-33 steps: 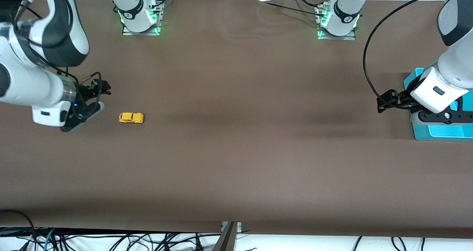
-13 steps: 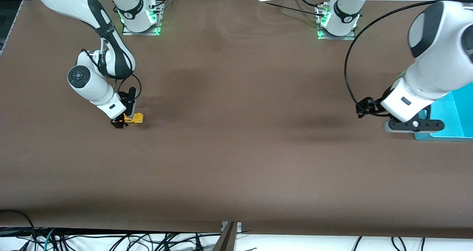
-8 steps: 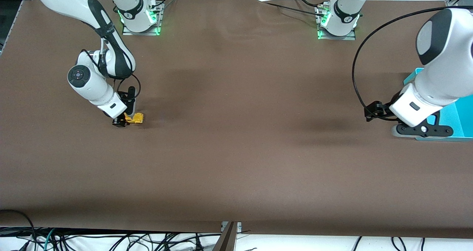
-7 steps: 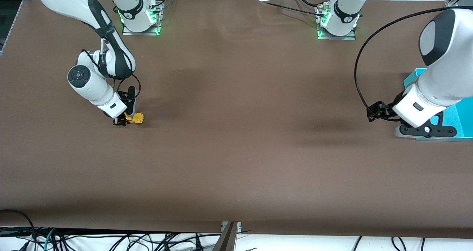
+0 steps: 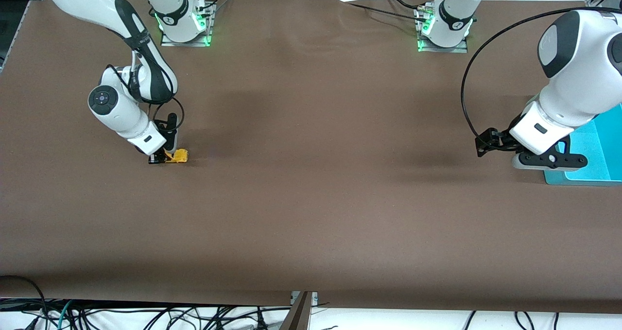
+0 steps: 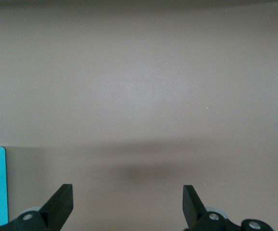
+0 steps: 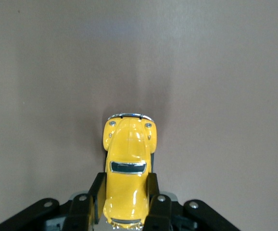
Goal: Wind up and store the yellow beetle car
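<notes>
2 fingers of the right gripper (image 7: 125,204) are clamped on the yellow beetle car (image 7: 128,168) at its rear sides; its tail is cut off in the right wrist view. Car sits on the table (image 5: 311,199) toward the right arm's end, half hidden by the gripper. Left gripper (image 6: 127,204), fingers apart, hangs beside the teal tray (image 5: 590,162), partly hidden by the arm.

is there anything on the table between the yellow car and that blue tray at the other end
Nothing visible. The right gripper is shut on the yellow beetle car at the right arm's end of the table. From there to the blue tray only bare brown surface shows. The left gripper hangs open by the tray's edge, above the table.
</notes>
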Tool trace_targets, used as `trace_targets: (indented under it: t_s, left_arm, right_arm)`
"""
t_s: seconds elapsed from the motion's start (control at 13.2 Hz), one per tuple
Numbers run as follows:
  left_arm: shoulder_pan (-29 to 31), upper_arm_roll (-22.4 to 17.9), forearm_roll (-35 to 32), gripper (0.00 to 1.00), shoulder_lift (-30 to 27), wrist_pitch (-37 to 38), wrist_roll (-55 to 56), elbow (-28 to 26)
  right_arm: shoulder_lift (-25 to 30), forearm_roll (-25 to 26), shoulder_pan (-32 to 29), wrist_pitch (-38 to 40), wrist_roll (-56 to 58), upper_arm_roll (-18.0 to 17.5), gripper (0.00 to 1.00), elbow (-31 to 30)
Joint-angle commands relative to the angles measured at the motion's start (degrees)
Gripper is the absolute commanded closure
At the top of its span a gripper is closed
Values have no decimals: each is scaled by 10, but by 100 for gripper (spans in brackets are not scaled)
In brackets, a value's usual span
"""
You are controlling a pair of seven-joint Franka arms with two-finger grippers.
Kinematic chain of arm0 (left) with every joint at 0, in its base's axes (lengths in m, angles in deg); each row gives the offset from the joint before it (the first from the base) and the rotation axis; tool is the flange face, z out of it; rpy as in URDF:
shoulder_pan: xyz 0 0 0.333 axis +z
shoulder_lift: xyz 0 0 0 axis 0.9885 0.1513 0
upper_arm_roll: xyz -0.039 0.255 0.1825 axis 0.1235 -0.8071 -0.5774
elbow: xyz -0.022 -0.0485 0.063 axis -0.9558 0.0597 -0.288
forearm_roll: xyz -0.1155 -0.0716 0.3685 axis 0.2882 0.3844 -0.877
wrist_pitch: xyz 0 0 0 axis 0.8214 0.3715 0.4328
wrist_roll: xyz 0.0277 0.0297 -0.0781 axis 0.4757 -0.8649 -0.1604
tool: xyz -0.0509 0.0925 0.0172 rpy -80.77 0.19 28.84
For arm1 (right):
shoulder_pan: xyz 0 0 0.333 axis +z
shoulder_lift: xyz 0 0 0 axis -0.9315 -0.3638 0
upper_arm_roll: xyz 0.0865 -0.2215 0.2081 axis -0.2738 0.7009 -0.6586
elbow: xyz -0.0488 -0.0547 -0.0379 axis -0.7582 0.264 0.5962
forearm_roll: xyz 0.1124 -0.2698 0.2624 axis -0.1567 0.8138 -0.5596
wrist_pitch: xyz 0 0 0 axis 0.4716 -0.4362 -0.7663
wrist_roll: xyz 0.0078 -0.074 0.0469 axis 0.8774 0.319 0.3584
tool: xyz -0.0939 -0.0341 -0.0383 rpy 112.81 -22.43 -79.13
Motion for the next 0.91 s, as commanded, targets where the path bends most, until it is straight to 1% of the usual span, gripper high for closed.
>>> trace_targets:
  t_s: [0.0,0.08,0.15,0.23,0.3,0.38,0.45,0.61,0.68,0.76,0.83]
  left_arm:
    - [7,6,10,0,-17,2,-14,-6]
    - [5,7,9,0,-16,8,-15,1]
    - [4,8,-7,0,-16,9,-47,4]
    - [-2,11,-33,0,-15,9,-97,20]
    - [2,6,-33,0,-5,18,-107,43]
    - [5,5,-9,0,1,29,-108,55]
    - [6,2,5,0,4,30,-106,56]
    - [7,-2,3,0,4,32,-106,58]
    - [12,-4,3,0,4,34,-108,77]
    - [13,-3,-1,0,5,47,-108,92]
    - [13,-3,-3,0,4,60,-108,97]
  right_arm:
    - [-26,1,-45,-20,35,-1,80,-10]
    - [-29,1,-72,-32,64,-2,80,-10]
    - [-33,1,-97,-35,93,-2,80,-7]
    - [-35,1,-122,-36,114,-2,80,-5]
    - [-40,0,-140,-40,133,-3,79,-2]
    - [-45,0,-157,-45,149,-3,79,1]
    - [-49,-1,-168,-46,155,-3,79,2]
    - [-53,-1,-173,-46,158,-3,79,5]
    - [-53,-1,-173,-46,158,-4,77,5]
    - [-52,-2,-173,-46,157,-6,64,6]
    - [-52,-3,-172,-46,157,-7,26,9]
